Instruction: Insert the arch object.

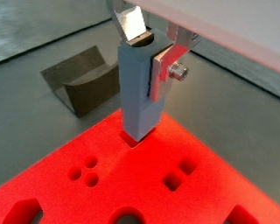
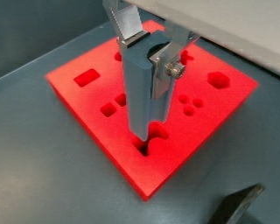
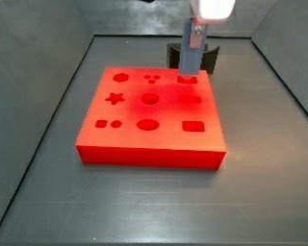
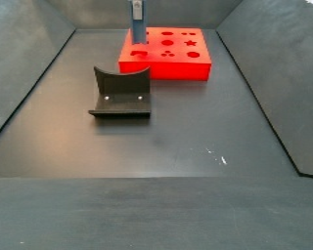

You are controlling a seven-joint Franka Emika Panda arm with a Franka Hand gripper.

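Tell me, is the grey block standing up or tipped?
Standing up. The claw holds the grey block straight, bottom end at a hole in the red board.

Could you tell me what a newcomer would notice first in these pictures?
The bright red board with its shaped holes stands out most, lying on the dark floor. Next comes the gripper, over the board's edge nearest the fixture, its fingers clamping a tall grey-blue piece whose lower end is just above a hole by the board's edge. The fixture stands just off the board in a side view.
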